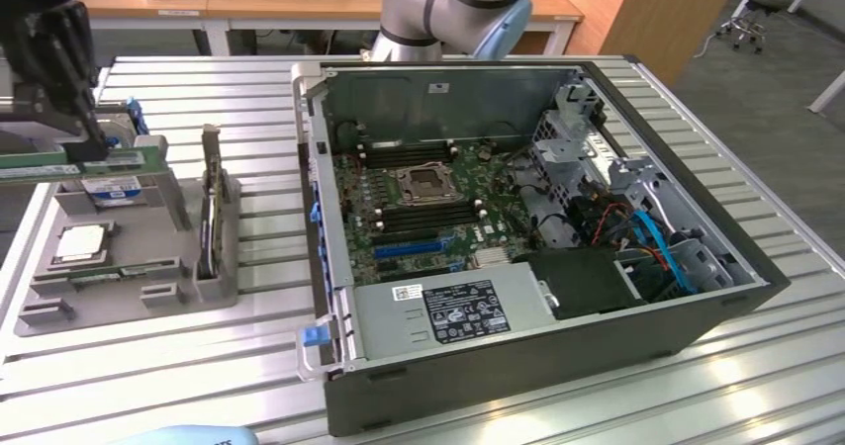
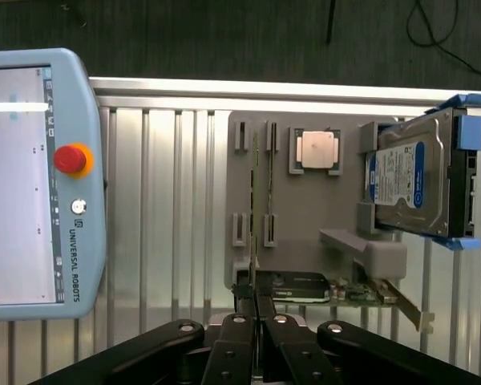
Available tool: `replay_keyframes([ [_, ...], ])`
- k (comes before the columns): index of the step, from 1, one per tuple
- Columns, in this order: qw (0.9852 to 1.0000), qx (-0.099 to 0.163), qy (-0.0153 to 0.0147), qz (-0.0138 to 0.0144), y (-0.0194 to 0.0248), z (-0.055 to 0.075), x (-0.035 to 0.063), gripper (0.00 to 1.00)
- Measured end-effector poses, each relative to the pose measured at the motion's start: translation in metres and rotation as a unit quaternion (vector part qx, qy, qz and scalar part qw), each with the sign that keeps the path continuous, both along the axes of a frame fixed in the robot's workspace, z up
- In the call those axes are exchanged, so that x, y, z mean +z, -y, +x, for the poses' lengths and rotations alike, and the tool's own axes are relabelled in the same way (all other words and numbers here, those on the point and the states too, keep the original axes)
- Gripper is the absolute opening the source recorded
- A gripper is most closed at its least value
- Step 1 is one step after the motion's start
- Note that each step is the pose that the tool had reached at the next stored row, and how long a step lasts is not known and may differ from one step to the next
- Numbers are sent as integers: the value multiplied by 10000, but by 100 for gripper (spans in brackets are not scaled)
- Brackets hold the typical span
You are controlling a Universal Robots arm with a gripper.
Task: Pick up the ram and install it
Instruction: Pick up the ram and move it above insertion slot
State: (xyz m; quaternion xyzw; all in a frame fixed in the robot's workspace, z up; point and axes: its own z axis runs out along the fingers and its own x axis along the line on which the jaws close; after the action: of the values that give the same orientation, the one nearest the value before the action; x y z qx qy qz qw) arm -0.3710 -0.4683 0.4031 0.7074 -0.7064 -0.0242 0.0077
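Note:
My gripper (image 1: 89, 150) hangs over the grey holder tray (image 1: 198, 292) at the exterior view's left, shut on the ram (image 1: 38, 171), a thin green stick held level above the tray. In the wrist view the ram (image 2: 254, 200) shows edge-on, running away from the shut gripper (image 2: 256, 301), with the holder tray (image 2: 305, 208) behind it. The open computer case (image 1: 528, 356) lies to the exterior view's right. Its motherboard (image 1: 396, 227) is exposed, with dark memory slots (image 1: 425, 218) on either side of the processor socket (image 1: 425, 181).
The tray also carries a square silver processor chip (image 2: 318, 150), a hard drive with a blue label (image 2: 421, 176) and an upright card (image 1: 209, 203). A teach pendant (image 2: 32, 184) lies on the slatted metal table (image 1: 739, 386). The arm's base (image 1: 449, 10) stands behind the case.

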Motion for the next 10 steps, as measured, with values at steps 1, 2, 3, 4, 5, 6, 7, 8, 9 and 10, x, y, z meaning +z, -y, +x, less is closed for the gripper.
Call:
replay_keyframes([
  [1,10000,0,0,0,0,32,0,11],
  [2,10000,0,0,0,0,65,0,11],
  [3,10000,0,0,-1,0,98,0,11],
  [4,10000,0,0,0,0,133,0,11],
  [5,10000,0,0,0,0,165,0,11],
  [6,10000,0,0,0,0,196,0,11],
  [7,10000,0,0,-1,0,225,1,11],
  [8,10000,0,0,-1,1,255,0,11],
  [9,10000,0,0,0,0,284,0,11],
  [10,10000,0,0,0,0,316,0,11],
])
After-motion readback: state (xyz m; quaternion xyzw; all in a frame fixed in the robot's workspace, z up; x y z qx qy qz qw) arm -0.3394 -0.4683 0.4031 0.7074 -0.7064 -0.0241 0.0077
